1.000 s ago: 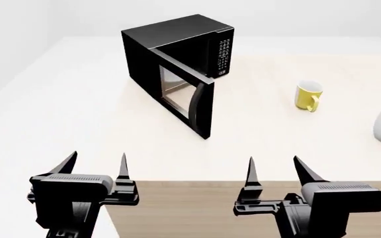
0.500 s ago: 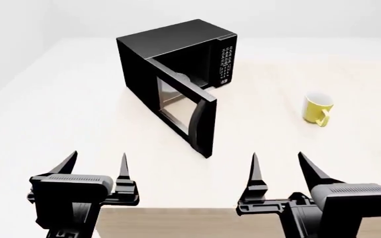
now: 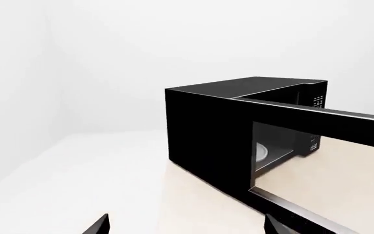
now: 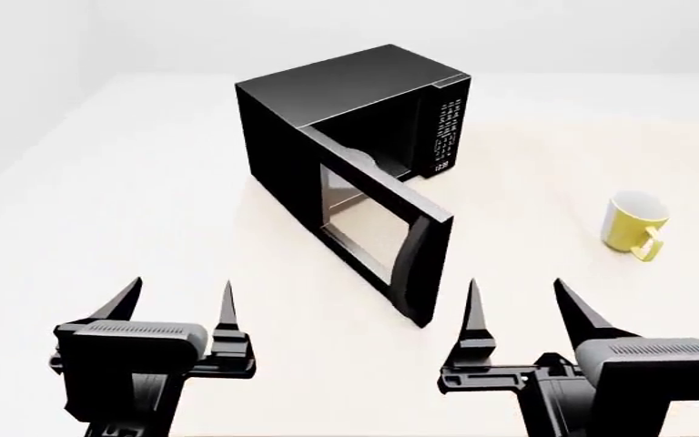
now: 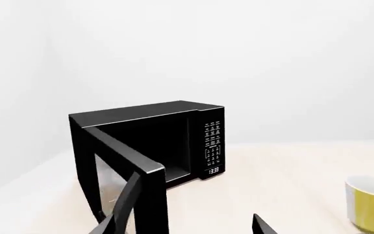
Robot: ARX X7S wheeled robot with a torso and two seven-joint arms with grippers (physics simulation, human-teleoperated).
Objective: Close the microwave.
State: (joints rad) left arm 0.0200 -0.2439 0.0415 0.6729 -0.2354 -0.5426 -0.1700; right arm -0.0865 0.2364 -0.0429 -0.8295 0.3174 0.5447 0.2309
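My right pincer (image 4: 516, 305) hangs released in the foreground, fingers spread and grasping nothing, just short of the free edge of the microwave's door (image 4: 380, 223). My left pincer (image 4: 176, 302) is likewise released and empty, well to the left of the door and apart from everything. Neither pincer touches the microwave (image 4: 349, 118), so I judge the closing push has not yet begun.

The microwave sits on the table (image 4: 544, 209), toward its far left part, with the keypad panel (image 4: 446, 137) facing me. Its door stands wide open, swung out toward me on its left hinge, the curved handle (image 4: 426, 264) at the near edge. In the left wrist view I can see the white plate (image 3: 260, 151) inside the cavity. A yellow mug (image 4: 633, 224) stands off to the right, well apart from the door's swing.

All of the task remains: reach the door's outer face, push it round, and shut it.
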